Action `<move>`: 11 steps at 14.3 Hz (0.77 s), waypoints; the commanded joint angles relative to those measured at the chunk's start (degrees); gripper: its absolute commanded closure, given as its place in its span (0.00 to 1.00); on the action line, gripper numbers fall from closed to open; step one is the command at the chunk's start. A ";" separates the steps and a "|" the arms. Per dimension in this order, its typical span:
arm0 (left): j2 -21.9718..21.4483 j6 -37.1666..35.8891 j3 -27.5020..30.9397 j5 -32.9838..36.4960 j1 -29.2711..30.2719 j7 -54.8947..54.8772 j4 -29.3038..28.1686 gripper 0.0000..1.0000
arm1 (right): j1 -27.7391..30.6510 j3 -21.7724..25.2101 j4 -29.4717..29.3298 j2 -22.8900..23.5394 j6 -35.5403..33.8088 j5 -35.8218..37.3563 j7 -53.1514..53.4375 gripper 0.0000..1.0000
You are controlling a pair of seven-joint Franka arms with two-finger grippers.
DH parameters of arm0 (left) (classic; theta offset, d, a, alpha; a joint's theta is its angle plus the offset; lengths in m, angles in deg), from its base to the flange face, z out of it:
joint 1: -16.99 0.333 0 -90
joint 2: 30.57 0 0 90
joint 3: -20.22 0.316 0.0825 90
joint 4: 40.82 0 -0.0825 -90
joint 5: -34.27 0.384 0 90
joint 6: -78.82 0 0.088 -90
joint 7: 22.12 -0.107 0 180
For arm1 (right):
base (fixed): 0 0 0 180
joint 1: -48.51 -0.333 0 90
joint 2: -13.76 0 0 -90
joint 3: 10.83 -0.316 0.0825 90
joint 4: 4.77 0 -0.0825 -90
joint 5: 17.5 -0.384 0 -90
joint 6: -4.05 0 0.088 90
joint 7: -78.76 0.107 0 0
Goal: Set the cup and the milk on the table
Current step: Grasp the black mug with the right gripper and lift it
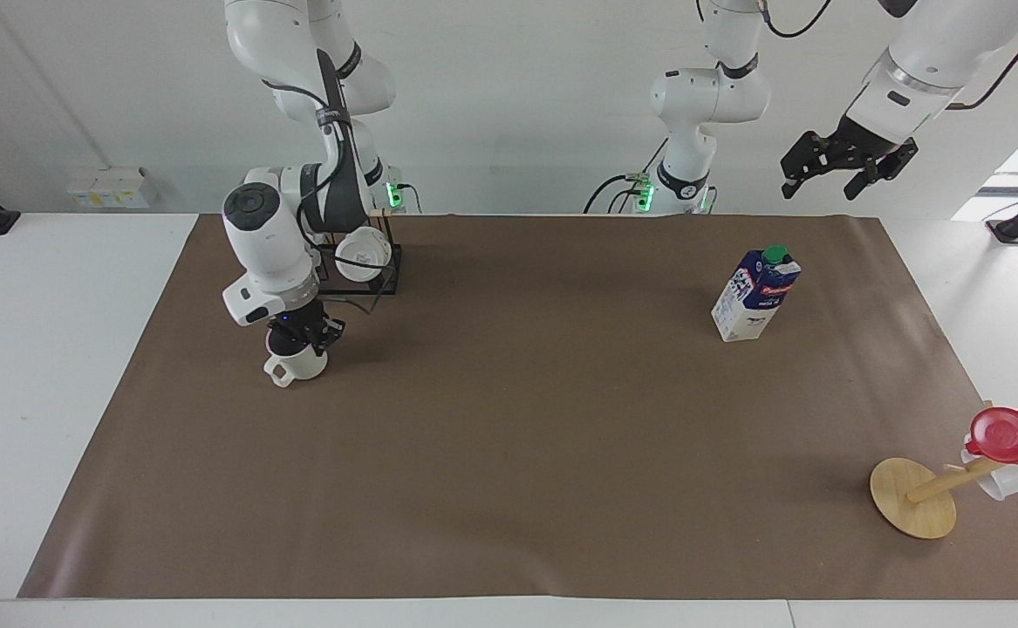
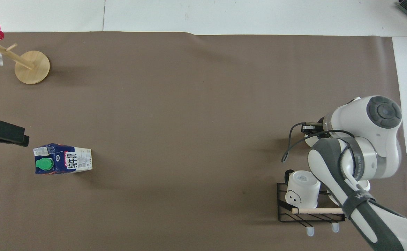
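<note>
The cream-white cup (image 1: 297, 366) is at the right arm's end of the brown-paper-covered table (image 1: 517, 436), beside the wire rack. My right gripper (image 1: 304, 337) comes straight down onto it and is shut on its rim. Whether the cup rests on the paper or hangs just above it, I cannot tell. In the overhead view the right arm hides the cup. The milk (image 1: 754, 295) (image 2: 63, 163) stands upright on the paper toward the left arm's end. My left gripper (image 1: 849, 166) (image 2: 4, 131) hangs open, high in the air beside the milk, holding nothing.
A black wire rack (image 1: 360, 266) (image 2: 308, 209) with white mugs lying base-out sits close to the right arm's base. A wooden disc stand (image 1: 912, 497) (image 2: 32, 67) carrying a red cup (image 1: 1010, 436) stands at the paper's corner farthest from the robots, at the left arm's end.
</note>
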 commanded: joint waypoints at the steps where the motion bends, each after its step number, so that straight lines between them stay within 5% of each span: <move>1: -0.69 -0.98 0.59 -0.18 -0.40 -0.02 -0.13 0.00 | 0.41 -0.48 -3.06 -0.17 -1.63 -0.63 -0.34 1.00; 5: -0.78 -1.24 0.59 -0.18 -0.31 0.15 -0.05 0.00 | -0.12 -0.56 -11.75 -0.09 -11.83 -0.63 1.23 1.00; 8: -0.87 -0.72 0.50 -0.18 -0.40 -0.37 -0.40 0.00 | -4.67 -0.56 -13.35 0.27 -12.99 -0.63 7.71 1.00; 11: -5.85 4.88 0.41 -0.09 -1.10 -0.20 -8.71 0.00 | -10.91 -0.56 -13.53 0.96 -12.20 -0.54 17.64 1.00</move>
